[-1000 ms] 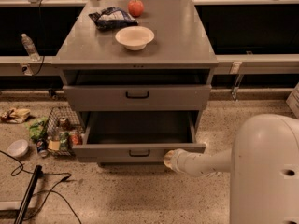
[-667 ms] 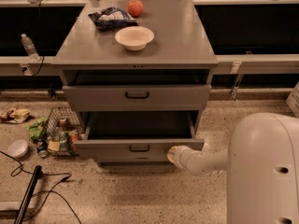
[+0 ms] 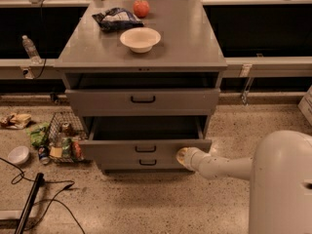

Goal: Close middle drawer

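Observation:
The middle drawer (image 3: 122, 150) of the grey cabinet is pulled out, and its dark inside shows behind its flat front. Its small black bar handle (image 3: 145, 149) is at the front's centre. My gripper (image 3: 183, 156), at the end of a white arm coming from the lower right, is against the right end of that drawer front. The uppermost drawer (image 3: 142, 100) stands out slightly. The lowest drawer (image 3: 147, 163) sits just under the middle one's front.
On the cabinet top (image 3: 195, 38) are a white bowl (image 3: 140, 38), a dark snack bag (image 3: 116, 19) and an orange fruit (image 3: 141, 8). A wire basket (image 3: 63, 141) with cans, a white bowl (image 3: 18, 155), litter and cables lie on the floor to the left. My white body (image 3: 280, 184) fills the lower right.
The middle drawer's front has moved back toward the cabinet, so less of it sticks out. My arm has moved forward with it, staying at the front's right end.

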Action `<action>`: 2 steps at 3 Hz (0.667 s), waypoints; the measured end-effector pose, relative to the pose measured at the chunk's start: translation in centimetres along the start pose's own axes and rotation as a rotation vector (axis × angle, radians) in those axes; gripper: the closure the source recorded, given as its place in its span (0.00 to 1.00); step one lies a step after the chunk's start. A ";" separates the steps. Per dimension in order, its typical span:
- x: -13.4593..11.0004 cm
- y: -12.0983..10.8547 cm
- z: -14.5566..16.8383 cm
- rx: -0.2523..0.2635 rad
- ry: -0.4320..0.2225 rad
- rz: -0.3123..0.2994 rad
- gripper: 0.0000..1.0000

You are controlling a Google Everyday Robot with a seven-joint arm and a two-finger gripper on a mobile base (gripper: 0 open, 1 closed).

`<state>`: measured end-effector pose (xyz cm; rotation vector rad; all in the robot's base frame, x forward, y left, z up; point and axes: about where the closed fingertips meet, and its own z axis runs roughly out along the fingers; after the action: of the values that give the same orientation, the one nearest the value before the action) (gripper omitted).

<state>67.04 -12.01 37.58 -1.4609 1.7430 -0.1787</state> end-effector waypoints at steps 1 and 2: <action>-0.3 -1.2 2.0 -0.011 -0.054 -0.026 1.00; -0.7 -2.1 4.0 -0.018 -0.092 -0.050 1.00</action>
<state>71.27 -10.49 36.62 -1.5031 1.6396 -0.1199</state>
